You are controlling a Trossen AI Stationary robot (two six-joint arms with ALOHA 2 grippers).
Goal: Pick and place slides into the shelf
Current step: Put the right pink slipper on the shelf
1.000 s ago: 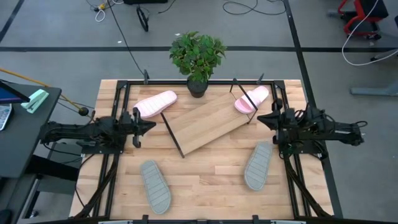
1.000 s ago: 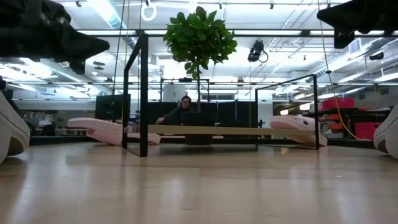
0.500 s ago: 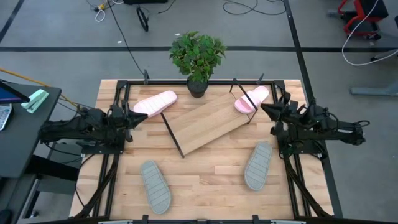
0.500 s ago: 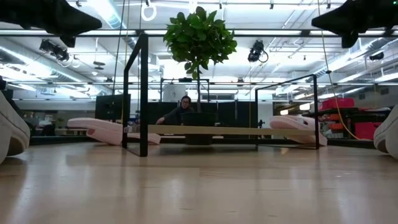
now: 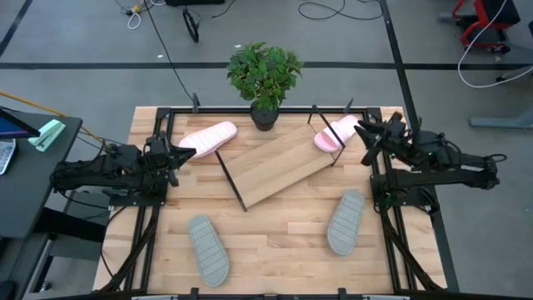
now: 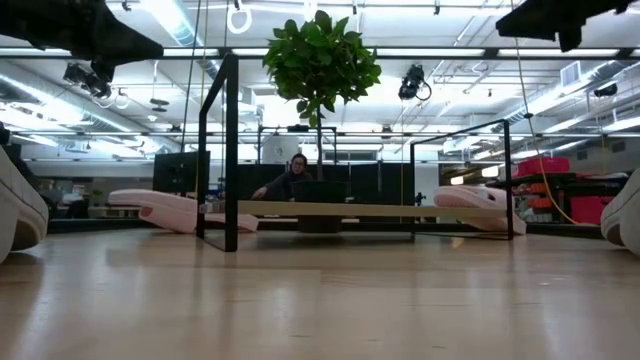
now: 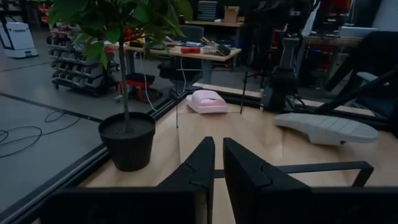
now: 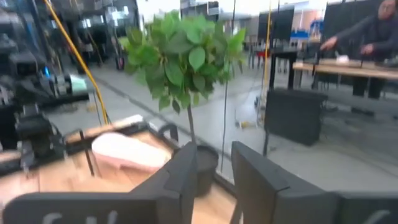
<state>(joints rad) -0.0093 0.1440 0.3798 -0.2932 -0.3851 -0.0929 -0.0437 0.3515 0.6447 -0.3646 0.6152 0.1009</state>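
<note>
The shelf (image 5: 275, 164) is a slanted light-wood board on a black wire frame at mid-table. One pink slide (image 5: 208, 138) lies on the table at the shelf's far left corner. The other pink slide (image 5: 336, 132) lies at its far right corner. Two grey slides (image 5: 207, 248) (image 5: 346, 221) lie sole up on the near half of the table. My left gripper (image 5: 187, 152) hovers beside the left pink slide, fingers nearly together and holding nothing. My right gripper (image 5: 362, 132) hovers just right of the right pink slide, slightly open and empty.
A potted plant (image 5: 265, 75) stands at the far edge, behind the shelf, between the two pink slides. A black rail frame (image 5: 158, 125) runs round the table's edges. Bare wood (image 5: 275, 242) lies between the grey slides. A person (image 6: 290, 180) sits in the room beyond.
Both arms have risen. My left gripper drew back toward the table's left edge and swung a little toward the far edge. My right gripper swung toward the far edge, ending beside the right pink slide. No slide has moved.
</note>
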